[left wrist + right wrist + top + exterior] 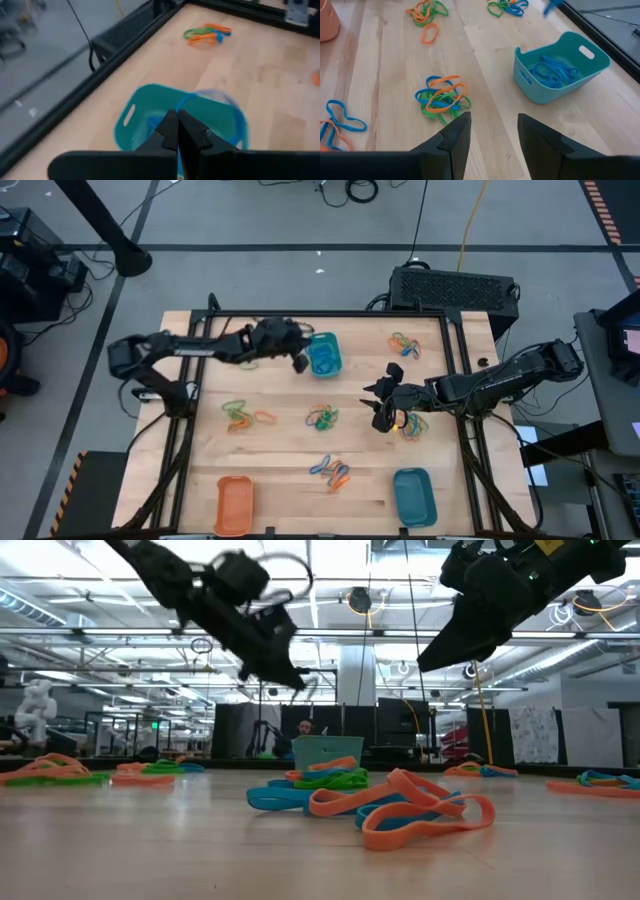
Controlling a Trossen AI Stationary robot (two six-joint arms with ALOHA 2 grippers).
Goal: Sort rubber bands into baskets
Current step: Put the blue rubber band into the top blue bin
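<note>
Left wrist view: shut fingers (pixel 177 131) pinch blue band (pixel 207 95) above teal basket (pixel 135 107).

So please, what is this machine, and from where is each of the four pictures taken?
It is a robot with two dark arms at a wooden table. One picture looks down from above, one looks level across the table, and two come from cameras on the wrists. Small heaps of rubber bands lie scattered on the wood, with an orange basket and two teal baskets. The left hand is shut on a blue band above the far teal basket. The right hand is open and holds nothing.
</note>
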